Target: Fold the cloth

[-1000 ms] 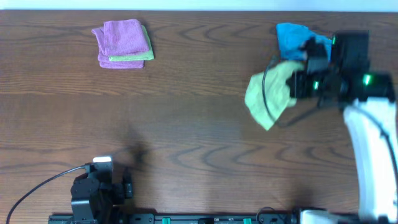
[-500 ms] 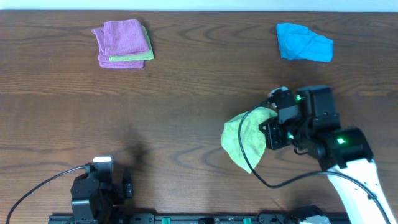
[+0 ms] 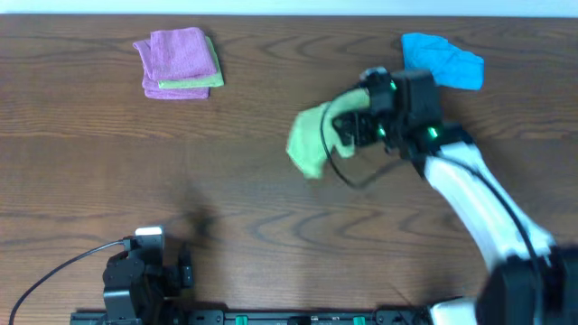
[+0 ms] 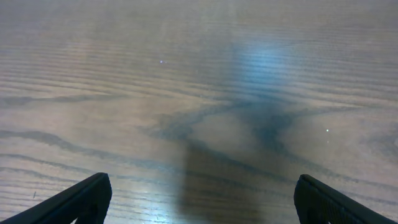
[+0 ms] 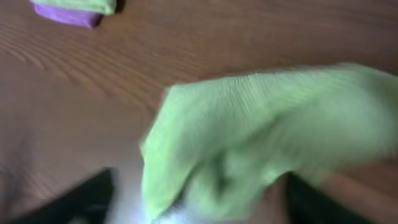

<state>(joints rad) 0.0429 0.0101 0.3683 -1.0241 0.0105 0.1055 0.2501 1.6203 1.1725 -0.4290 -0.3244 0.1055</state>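
Observation:
A crumpled green cloth (image 3: 310,137) is at the middle of the brown table, just left of my right gripper (image 3: 347,127). In the right wrist view the cloth (image 5: 261,130) is blurred and fills the space ahead of and between the right gripper (image 5: 205,202), whose dark fingers (image 5: 93,199) stand far apart, open. My left gripper (image 4: 202,205) is open over bare wood, with nothing between its fingers (image 4: 74,202). The left arm (image 3: 135,280) rests at the table's front left.
A crumpled blue cloth (image 3: 442,61) lies at the back right, close behind the right arm. A folded stack of purple and green cloths (image 3: 181,61) sits at the back left, also visible as the stack (image 5: 68,11) in the right wrist view.
The right arm swung with the green cloth from the back right toward the front, then to the table's middle. Its jaws went from shut on the cloth to open. The left arm stayed still.

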